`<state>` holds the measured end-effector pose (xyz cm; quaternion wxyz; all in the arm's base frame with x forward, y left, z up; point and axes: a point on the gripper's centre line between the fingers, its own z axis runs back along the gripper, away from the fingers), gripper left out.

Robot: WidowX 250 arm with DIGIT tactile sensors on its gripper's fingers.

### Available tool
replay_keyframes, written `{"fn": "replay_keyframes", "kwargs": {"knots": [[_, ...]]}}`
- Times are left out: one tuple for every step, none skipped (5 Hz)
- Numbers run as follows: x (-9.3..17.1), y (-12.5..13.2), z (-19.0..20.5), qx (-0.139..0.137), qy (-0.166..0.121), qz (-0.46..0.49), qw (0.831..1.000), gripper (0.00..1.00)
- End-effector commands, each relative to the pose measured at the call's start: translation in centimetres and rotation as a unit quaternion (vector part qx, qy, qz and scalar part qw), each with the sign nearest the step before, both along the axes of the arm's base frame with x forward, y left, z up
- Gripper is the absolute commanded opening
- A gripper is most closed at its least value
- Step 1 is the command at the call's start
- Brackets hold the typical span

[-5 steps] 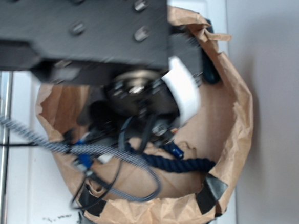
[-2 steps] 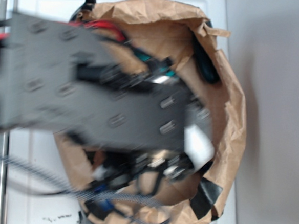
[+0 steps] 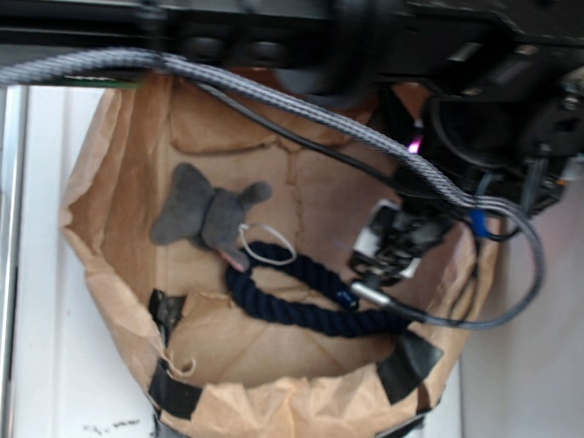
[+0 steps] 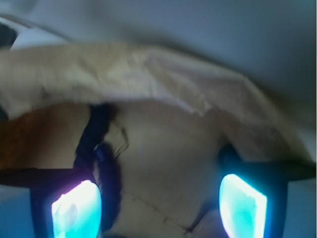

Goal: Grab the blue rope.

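The blue rope [image 3: 306, 305] is thick, dark navy and curved, lying on the floor of a brown paper bag [image 3: 114, 187], with a small shiny blue end cap near its right end. In the wrist view the blue rope [image 4: 94, 134] runs down beside the left fingertip. My gripper [image 3: 390, 248] hovers just right of and above the rope's capped end. The gripper [image 4: 158, 208] is open, its two glowing pads wide apart with the rope just inside the left one and bare paper across the rest of the gap.
A grey plush elephant [image 3: 204, 213] with a white string loop lies at the rope's left end. The bag's crumpled walls, patched with black tape [image 3: 410, 366], ring the space. A braided grey cable [image 3: 280, 103] arcs across the bag. The arm's black body fills the top.
The arm has swung from over the bag's middle up to the top right, uncovering the elephant and the whole rope. The gripper now sits at the rope's right end.
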<state>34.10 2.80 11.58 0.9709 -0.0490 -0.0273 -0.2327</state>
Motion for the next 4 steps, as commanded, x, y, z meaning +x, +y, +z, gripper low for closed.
{"fn": "replay_keyframes", "kwargs": {"knots": [[-0.5,-1.9,0.9,0.017,-0.066,-0.094,0.993,1.0],[0.3,-1.2,1.3,0.012,-0.074,-0.114,0.991,1.0],[1.7,-0.6,1.4,0.006,-0.069,-0.121,0.99,1.0],[1.6,-0.6,2.6,-0.008,-0.073,-0.14,0.987,1.0]]}}
